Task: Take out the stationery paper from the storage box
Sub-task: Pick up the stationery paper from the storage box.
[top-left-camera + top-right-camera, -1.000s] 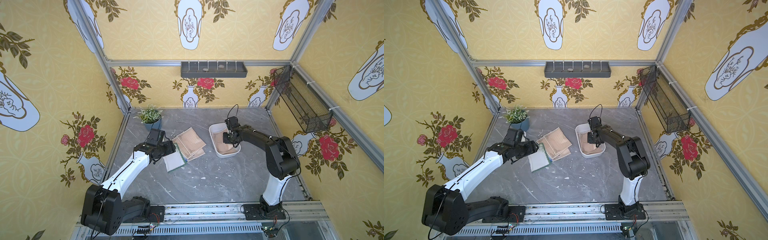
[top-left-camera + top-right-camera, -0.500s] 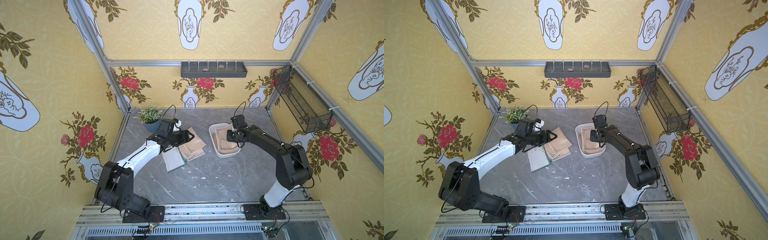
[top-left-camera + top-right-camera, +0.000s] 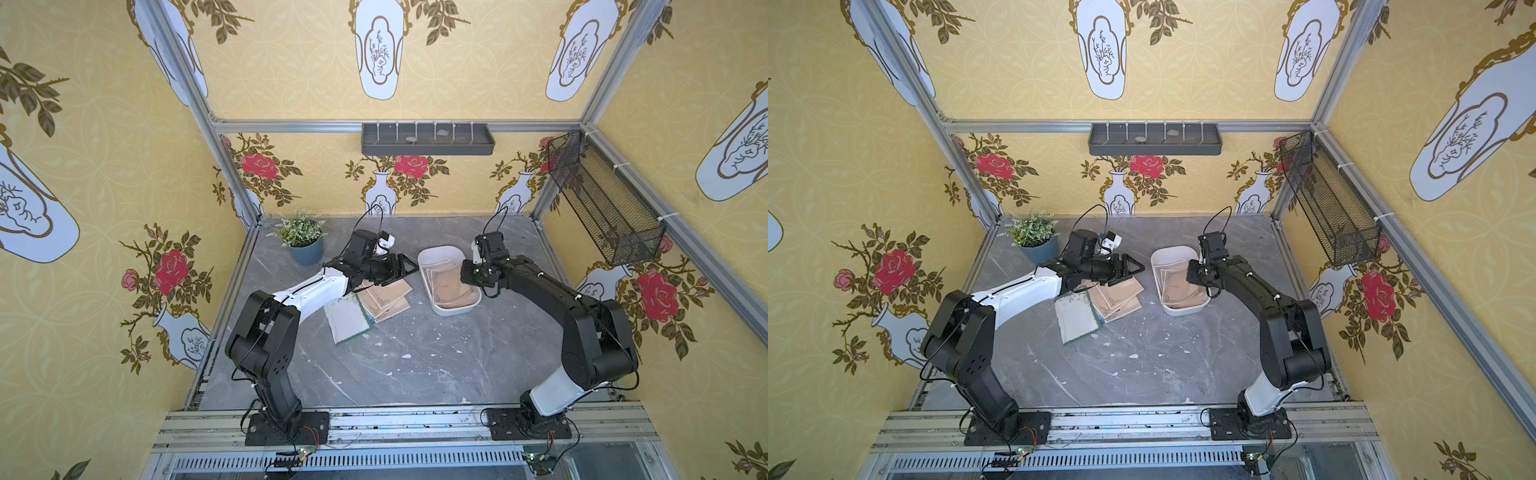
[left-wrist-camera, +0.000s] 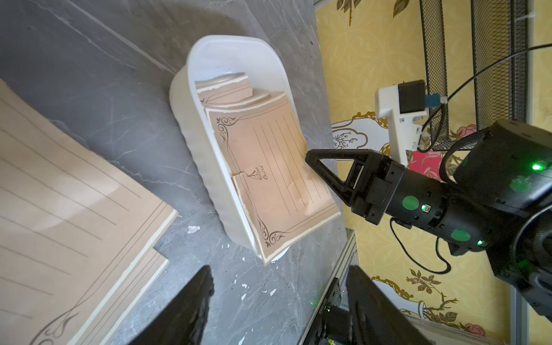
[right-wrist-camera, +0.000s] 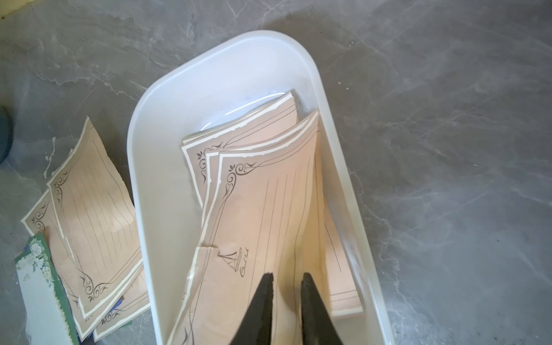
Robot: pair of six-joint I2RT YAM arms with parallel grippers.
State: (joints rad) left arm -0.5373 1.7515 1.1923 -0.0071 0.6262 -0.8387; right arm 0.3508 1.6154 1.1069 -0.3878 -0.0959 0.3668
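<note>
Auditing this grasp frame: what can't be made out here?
Whether the right claw grips the stationery paper: right wrist view, its fingers cover the contact.
How many sheets lie in the storage box: in both wrist views top sheets hide lower ones.
Items in the grey wall tray: too small in both top views.
</note>
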